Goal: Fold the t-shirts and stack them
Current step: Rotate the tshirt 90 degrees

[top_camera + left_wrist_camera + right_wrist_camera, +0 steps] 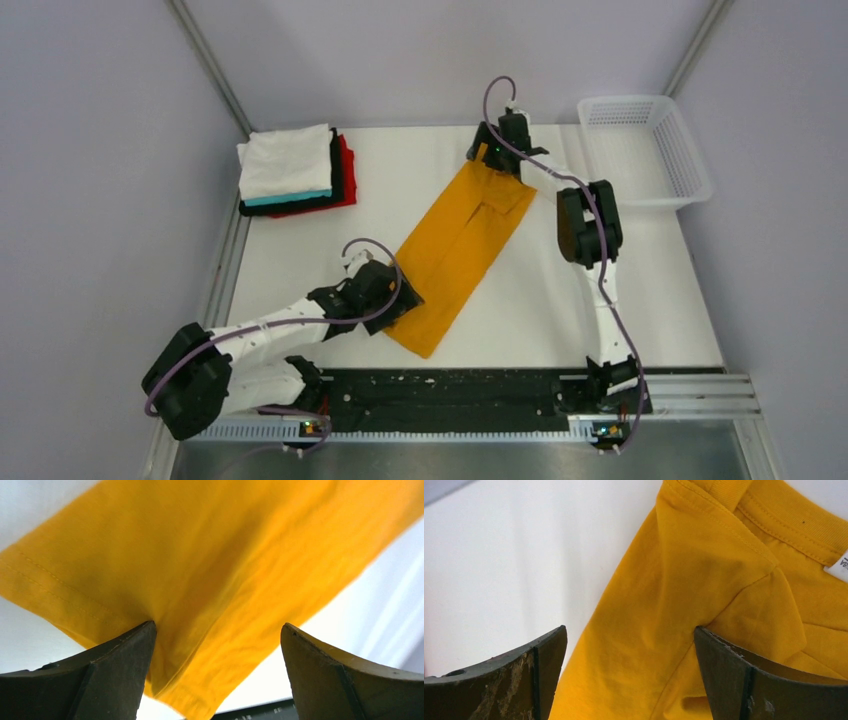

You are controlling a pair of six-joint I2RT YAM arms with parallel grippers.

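Note:
The orange-yellow t-shirt (pixel 460 245) lies folded into a long strip, slanting from the near middle of the table to the far middle. My left gripper (pixel 397 297) is open over its near hem end, which fills the left wrist view (pixel 215 570). My right gripper (pixel 490 157) is open over the collar end; the right wrist view shows the shoulder fold (pixel 684 605) and a small white tag (pixel 840 566). A stack of folded t-shirts (pixel 295 172), white on top of teal, black and red, sits at the far left.
A white plastic mesh basket (pixel 645 150) stands at the far right corner. A black rail (pixel 450 395) runs along the near table edge between the arm bases. Grey walls close the sides.

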